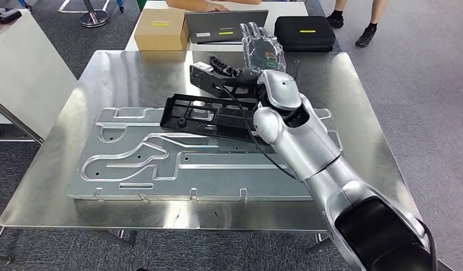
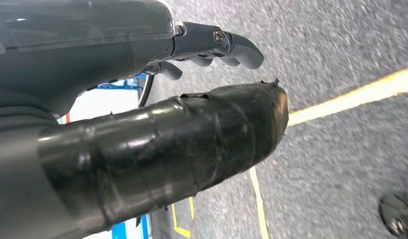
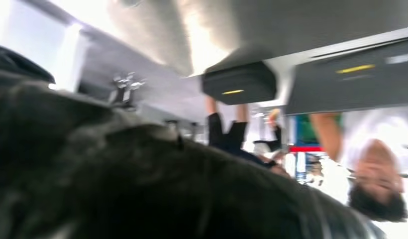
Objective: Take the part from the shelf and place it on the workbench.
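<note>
Hovering above the far side of the steel workbench (image 1: 60, 186), our right hand (image 1: 262, 48) stood fingers-up and spread, clamped on nothing that we could see. The black plastic frame part (image 1: 209, 116) already lay on the workbench, resting across the far edge of a stamped aluminium plate (image 1: 139, 164), with the silver forearm passing over its right end. A black cable (image 1: 246, 121) trailed from the wrist down across that end. Our left hand (image 2: 212, 47) hung over grey floor with a yellow line, fingers curled, nothing in them.

We judged the placing done, and the risk lay in the withdrawal: the cable or the forearm could catch the part and drag it along the plate. A cardboard box (image 1: 161, 29), a laptop (image 1: 226, 26) and a black case (image 1: 304, 33) stood on the table behind, near the raised fingers, and a person stood close there too.
</note>
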Available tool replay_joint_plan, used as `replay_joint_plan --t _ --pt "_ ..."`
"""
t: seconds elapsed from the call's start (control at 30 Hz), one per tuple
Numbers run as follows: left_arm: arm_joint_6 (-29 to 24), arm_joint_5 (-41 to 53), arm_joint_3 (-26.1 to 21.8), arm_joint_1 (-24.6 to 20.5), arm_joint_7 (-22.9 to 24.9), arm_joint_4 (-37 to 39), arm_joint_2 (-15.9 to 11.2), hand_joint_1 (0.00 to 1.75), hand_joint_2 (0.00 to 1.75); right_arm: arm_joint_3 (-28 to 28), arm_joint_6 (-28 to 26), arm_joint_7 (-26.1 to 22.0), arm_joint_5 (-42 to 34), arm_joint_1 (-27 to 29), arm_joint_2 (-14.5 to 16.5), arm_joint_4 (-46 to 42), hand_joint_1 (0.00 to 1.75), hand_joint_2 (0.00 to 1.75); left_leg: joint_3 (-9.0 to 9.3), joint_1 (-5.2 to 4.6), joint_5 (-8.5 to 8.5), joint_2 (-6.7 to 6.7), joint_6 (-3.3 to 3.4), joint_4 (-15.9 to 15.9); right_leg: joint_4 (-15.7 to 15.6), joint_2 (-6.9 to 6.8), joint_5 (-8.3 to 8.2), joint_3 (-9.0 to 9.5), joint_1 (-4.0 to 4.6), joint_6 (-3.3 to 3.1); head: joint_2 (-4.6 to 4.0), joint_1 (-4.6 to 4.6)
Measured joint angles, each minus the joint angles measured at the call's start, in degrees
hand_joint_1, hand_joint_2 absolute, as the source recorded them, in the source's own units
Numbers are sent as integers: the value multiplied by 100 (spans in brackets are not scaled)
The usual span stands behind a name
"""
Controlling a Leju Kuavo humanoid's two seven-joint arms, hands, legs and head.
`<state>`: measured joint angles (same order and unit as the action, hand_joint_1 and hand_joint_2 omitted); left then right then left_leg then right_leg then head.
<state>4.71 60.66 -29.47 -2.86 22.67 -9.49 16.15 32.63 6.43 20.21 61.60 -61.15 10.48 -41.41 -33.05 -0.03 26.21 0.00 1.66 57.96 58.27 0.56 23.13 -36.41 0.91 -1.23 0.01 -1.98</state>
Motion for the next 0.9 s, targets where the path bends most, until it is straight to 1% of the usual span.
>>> replay_joint_plan --t 0.03,0.07,0.1,0.13,0.17,0.2,0.23,0.27,0.3,0.33,0.37,0.4,0.43,0.47,0.5,0.53,0.57,0.6,0.63,0.67,0.7,0.73,0.77,0.8,0.83,0.87,0.9 --pt "-31 35 21 5 38 0 9 0 0 0 15 -15 -72 80 4 -182 0 0 18 22 -27 4 14 -31 -5 0 0 6 11 14 0 -1" --pt "-53 67 44 11 67 0 16 0 0 0 31 -35 -141 146 4 -341 0 0 40 41 -62 15 31 -74 17 2 34 3 17 39 0 3" --pt "-67 91 66 13 88 0 24 0 0 0 46 -58 -199 192 4 -463 0 0 59 61 -93 31 51 -120 124 4 137 -36 16 66 -1 7" --pt "-75 110 86 14 100 0 31 0 0 0 54 -85 -243 231 4 -560 0 0 72 80 -119 48 67 -156 351 6 306 -125 4 97 -1 10" --pt "-80 125 101 15 107 0 31 0 0 0 59 -107 -273 272 3 -636 0 0 69 77 -129 59 76 -162 689 3 513 -256 -25 133 -1 14" --pt "-76 151 115 17 110 0 31 0 0 0 56 -119 -285 316 2 -689 0 44 56 76 -132 65 81 -151 1082 1 709 -414 -58 164 -1 15" --pt "-63 201 138 23 109 0 28 0 0 0 41 -122 -281 357 1 -722 0 87 38 75 -133 67 81 -132 1412 -4 831 -544 -91 193 -1 16" --pt "-42 271 175 30 102 0 23 0 0 0 13 -117 -262 381 0 -739 0 131 15 76 -132 68 79 -108 1575 -12 848 -599 -125 218 -1 15" --pt "-17 348 220 34 91 0 18 0 0 0 -27 -110 -229 375 2 -742 0 175 -11 77 -129 66 75 -80 1525 -22 764 -550 -158 238 -1 15" --pt "6 419 270 36 77 0 12 0 0 0 -81 -105 -185 339 8 -736 0 175 -37 80 -123 65 65 -45 1258 -33 601 -389 -190 254 -1 15" --pt "19 467 318 37 61 -1 6 0 0 0 -147 -107 -137 285 17 -725 0 175 -61 83 -113 63 47 -9 865 -42 460 -170 -214 265 -1 14" --pt "24 500 357 36 47 -1 -1 0 0 0 -216 -114 -90 228 28 -710 0 175 -84 83 -107 58 17 22 526 -42 353 29 -211 260 0 14" --pt "25 522 389 36 35 -1 -9 0 0 0 -280 -122 -47 184 38 -694 0 175 -99 85 -107 53 -19 43 289 -38 294 161 -196 239 0 14" --pt "25 535 418 37 27 -1 -17 0 0 0 -331 -129 -14 158 45 -677 0 175 -111 86 -115 49 -60 52 177 -31 296 215 -172 206 0 14" --pt "25 544 444 39 24 -1 -23 0 0 1 -365 -138 9 148 49 -661 0 175 -120 88 -135 45 -104 49 171 -23 281 211 -143 165 0 13" --pt "25 547 469 44 23 -1 -26 0 0 1 -389 -146 25 147 52 -646 0 175 -129 92 -154 42 -145 44 143 -22 260 194 -140 114 -1 13" --pt "25 550 491 49 23 0 -30 0 0 2 -408 -153 35 146 56 -629 0 175 -155 101 -131 38 -179 66 106 -28 232 182 -144 64 0 13" --pt "25 553 507 54 23 0 -33 0 0 2 -424 -161 41 146 63 -616 0 175 -199 109 -42 35 -206 144 74 -34 190 163 -151 13 -1 9" --pt "25 556 516 56 23 0 -37 0 0 2 -436 -165 47 145 70 -606 0 175 -277 117 127 31 -225 332 44 -42 146 139 -158 -40 -1 8" --pt "24 561 522 56 23 0 -43 0 0 2 -443 -168 53 148 78 -595 0 175 -392 124 361 29 -237 637 34 -50 108 105 -152 -75 -1 5" --pt "24 570 528 56 22 0 -50 0 0 2 -446 -172 60 156 85 -586 0 175 -524 125 600 28 -248 1017 35 -52 75 59 -139 -99 -1 3" --pt "23 578 535 57 21 0 -58 0 0 2 -448 -174 72 169 90 -577 0 175 -641 126 781 27 -258 1377 42 -55 42 7 -125 -113 -1 3" --pt "23 586 542 59 21 0 -65 0 0 2 -451 -175 85 187 93 -571 0 175 -692 126 862 27 -263 1600 50 -57 8 -46 -111 -115 -1 3" --pt "22 592 548 61 20 0 -71 0 0 2 -455 -176 98 202 95 -568 0 175 -635 126 832 27 -262 1605 61 -56 -25 -99 -102 -111 -1 3" --pt "21 595 553 61 18 0 -75 0 0 2 -461 -177 110 213 95 -566 0 175 -461 125 711 27 -255 1377 76 -55 -56 -148 -98 -101 0 3" --pt "20 596 556 60 16 -1 -79 0 0 2 -468 -178 117 217 97 -567 0 175 -194 125 560 27 -242 971 96 -53 -82 -189 -97 -86 0 3" --pt "18 597 558 56 12 -1 -81 0 0 2 -479 -178 124 217 101 -568 0 175 67 117 455 24 -224 569 114 -50 -108 -226 -93 -62 0 4"
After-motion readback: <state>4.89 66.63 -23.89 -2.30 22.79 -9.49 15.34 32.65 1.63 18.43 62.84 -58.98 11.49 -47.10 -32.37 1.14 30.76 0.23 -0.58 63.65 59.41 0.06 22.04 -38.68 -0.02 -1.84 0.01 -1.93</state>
